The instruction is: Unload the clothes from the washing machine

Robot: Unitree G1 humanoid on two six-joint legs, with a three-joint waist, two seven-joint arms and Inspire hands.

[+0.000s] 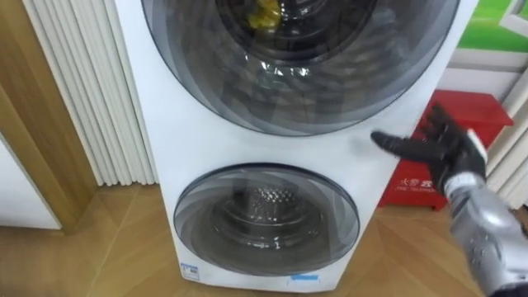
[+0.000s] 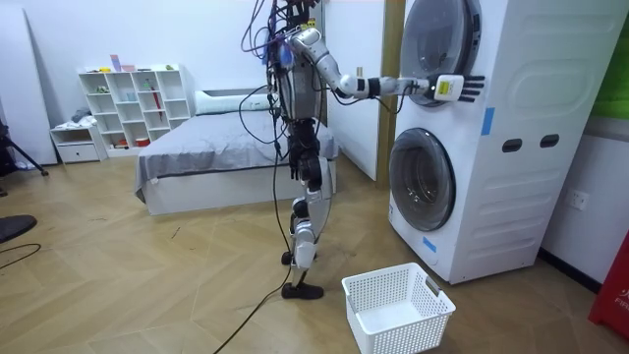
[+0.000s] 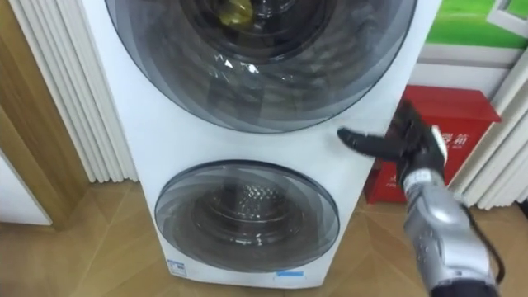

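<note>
- Directly ahead of the robot's head camera stands a white washing machine (image 1: 206,140) with two round glass doors stacked one above the other. Both look closed.
- The upper door (image 1: 301,74) fills the top of the frame. Behind its glass, at top centre, a yellow item (image 1: 266,12) lies inside the drum. It is probably the clothing to be picked, and it is shut in behind the door.
- The lower door (image 1: 266,219) sits at bottom centre, and its drum looks empty.
- The right robot hand (image 1: 450,153) reaches in from the lower right of the frame, released, with fingers straight and spread, grasping nothing. It hovers just beside the right rim of the upper door, likely because that edge must be pulled open first. Whether it touches the machine I cannot tell.
- In the room view the robot stands upright at centre, facing the machine at the right of the frame, with its arm stretched out at upper-door height.
- A white basket (image 2: 398,307) waits on the wooden floor (image 2: 147,285) at bottom centre of the room view, near the robot's feet, presumably to receive the clothes.
- A red cabinet (image 1: 466,115) stands behind the hand, at the right edge.
</note>
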